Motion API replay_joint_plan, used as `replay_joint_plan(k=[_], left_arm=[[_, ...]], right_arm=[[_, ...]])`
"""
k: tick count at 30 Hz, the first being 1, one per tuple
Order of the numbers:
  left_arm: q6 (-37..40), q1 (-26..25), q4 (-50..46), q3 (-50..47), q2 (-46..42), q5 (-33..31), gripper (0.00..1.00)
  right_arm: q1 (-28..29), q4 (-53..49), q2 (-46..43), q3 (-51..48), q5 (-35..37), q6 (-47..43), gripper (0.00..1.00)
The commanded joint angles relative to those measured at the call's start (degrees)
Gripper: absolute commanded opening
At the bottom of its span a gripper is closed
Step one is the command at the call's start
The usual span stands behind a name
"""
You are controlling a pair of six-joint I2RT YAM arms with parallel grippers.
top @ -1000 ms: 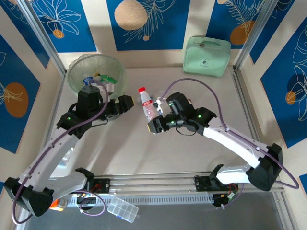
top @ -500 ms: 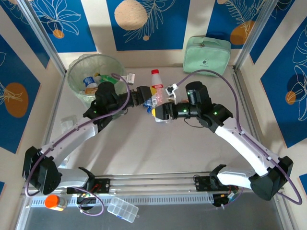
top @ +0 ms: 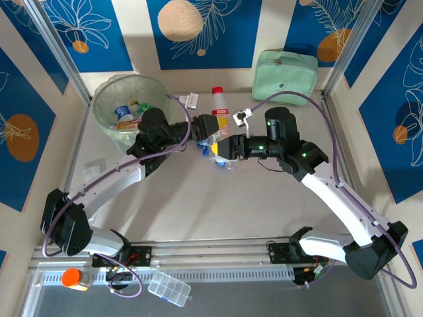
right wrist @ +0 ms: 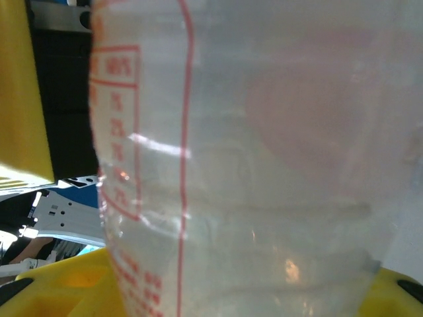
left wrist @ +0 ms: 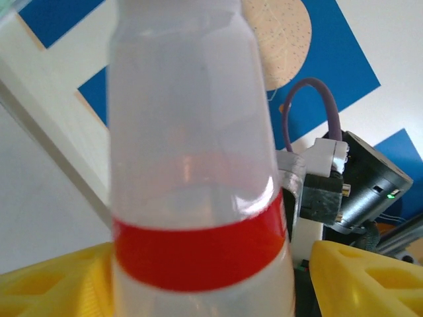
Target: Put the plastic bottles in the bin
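Clamping the seemingly light, crushable bottle (top: 218,111) low, the right pincer (top: 219,150) leaves its stiffer shoulder to the open left pincer (top: 212,131).

My top camera looks down from high behind the rig. Both wrist cameras face one red-capped bottle (top: 219,105) at very close range, upper-centre overhead.

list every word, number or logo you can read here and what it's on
"%": repeated down the red printed table on the clear bottle, right wrist view; its digits are too blurred to read.
No text on the red band of that bottle, left wrist view.
Too small to read: the logo on the mint-green case.
Too small to read: labels of the bottles in the bin.
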Motion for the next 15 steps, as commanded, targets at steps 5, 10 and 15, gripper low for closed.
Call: replay_joint_plan(k=[5, 10, 15], left_arm=[[-0.9, -0.9, 3.9, 2.6, 1.0, 2.9, 0.58], [0.5, -0.9, 1.8, 2.9, 0.5, 2.0, 0.47], [1.7, -0.9, -0.2, 3.6, 0.0, 1.5, 0.46]], right_arm=[[-0.6, -2.2, -0.6, 3.0, -1.5, -1.2, 0.53], [-0.8, -2.8, -1.3, 2.4, -1.4, -1.6, 0.55], [-0.2, -4.1, -2.0, 2.3, 0.6, -2.9, 0.72]])
